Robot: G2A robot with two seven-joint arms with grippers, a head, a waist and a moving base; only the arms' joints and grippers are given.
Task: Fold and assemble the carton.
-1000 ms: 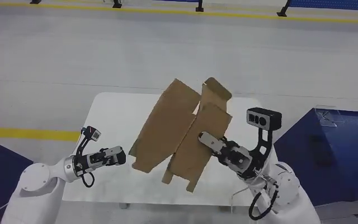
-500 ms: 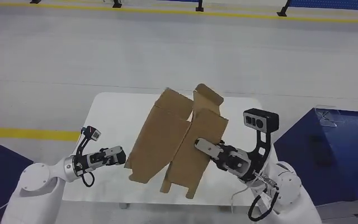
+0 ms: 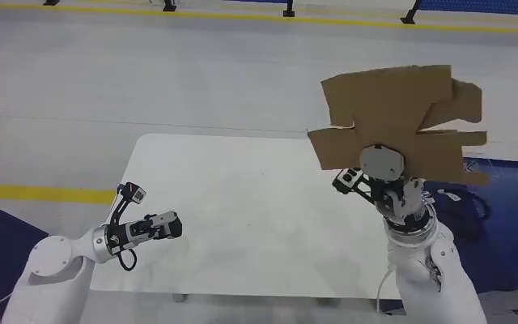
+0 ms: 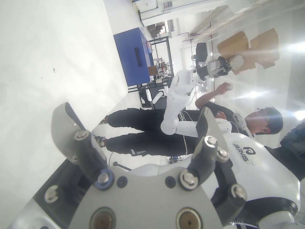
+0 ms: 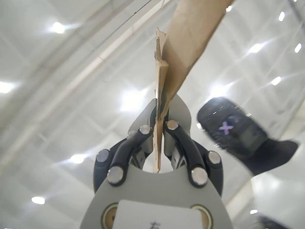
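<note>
Top view shows the left gripper point(image 3: 171, 224) wide open and empty over the table's point(image 3: 243, 186) near left corner. Off the table's right side the right gripper point(image 5: 159, 113) is clamped on the carton point(image 3: 388, 109), held high and mostly flat. I'd judge nearly all the folding remains.

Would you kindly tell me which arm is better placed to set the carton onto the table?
Probably right: the right gripper is shut on the carton, held aloft by the table's right edge. The left gripper is open, empty, far across the table.
</note>
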